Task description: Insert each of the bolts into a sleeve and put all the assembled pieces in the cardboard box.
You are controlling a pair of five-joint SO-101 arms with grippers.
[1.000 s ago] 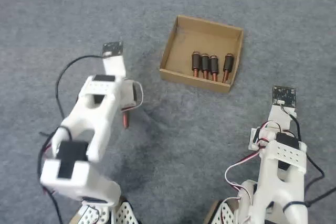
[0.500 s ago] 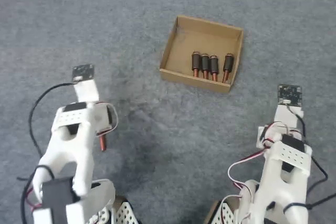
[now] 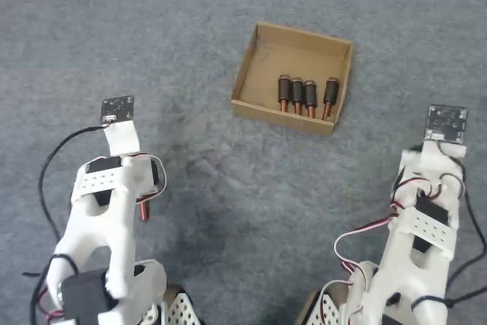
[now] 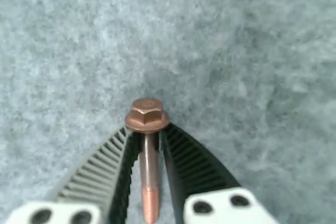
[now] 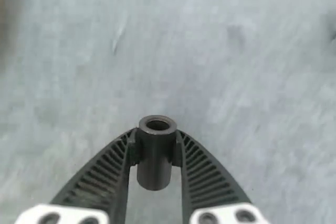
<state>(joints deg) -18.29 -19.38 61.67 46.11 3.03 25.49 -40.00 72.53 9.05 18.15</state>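
My left gripper (image 4: 148, 136) is shut on a copper bolt (image 4: 147, 129); the hex head sticks out past the fingertips and the shank runs back between the fingers. From above, the bolt (image 3: 144, 209) hangs beside the left arm at the near left. My right gripper (image 5: 156, 139) is shut on a dark sleeve (image 5: 155, 153), whose open bore faces away from the wrist. The right arm (image 3: 426, 218) stands at the near right. The cardboard box (image 3: 281, 116) sits at the far middle, with several assembled pieces (image 3: 304, 95) lying side by side inside it.
Grey carpet (image 3: 251, 188) covers the table, with open room between the two arms and in front of the box. Cables (image 3: 57, 165) loop off both arms near their bases.
The left arm has drawn back from near the box toward the near left, carrying the bolt. The right arm has shifted slightly to the right.
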